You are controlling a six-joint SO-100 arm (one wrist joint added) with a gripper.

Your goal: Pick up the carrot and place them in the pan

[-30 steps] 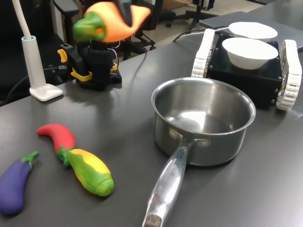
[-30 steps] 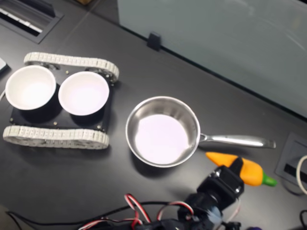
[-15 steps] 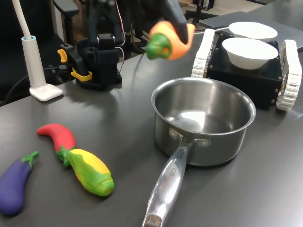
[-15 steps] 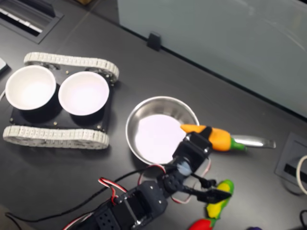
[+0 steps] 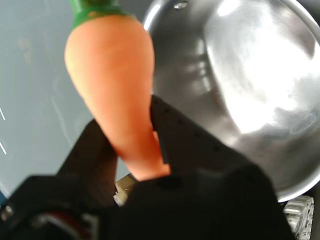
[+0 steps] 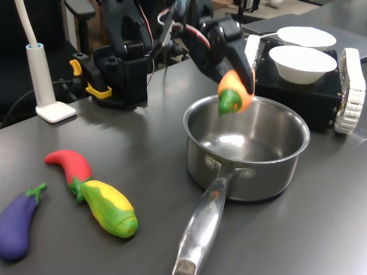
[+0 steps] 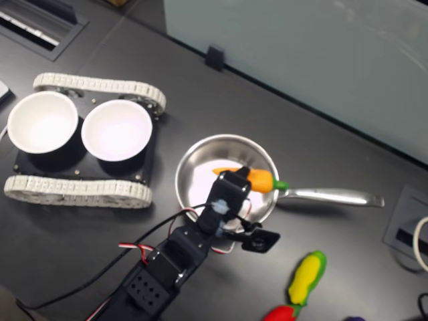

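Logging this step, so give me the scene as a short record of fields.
gripper: shut on the carrot
carrot: held above the saucepan's opening, green end down toward the handle side
saucepan: upright on the table, nothing inside
white bowls: two, on the tracked base
other toys: chili, corn, eggplant on the table

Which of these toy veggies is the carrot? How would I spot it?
Find the steel pan mid-table. Just above its open top, the arm's black claw pinches the carrot: plump, orange, green stem end. The other toys, a red chili, yellow-green corn and purple eggplant, lie on the table.
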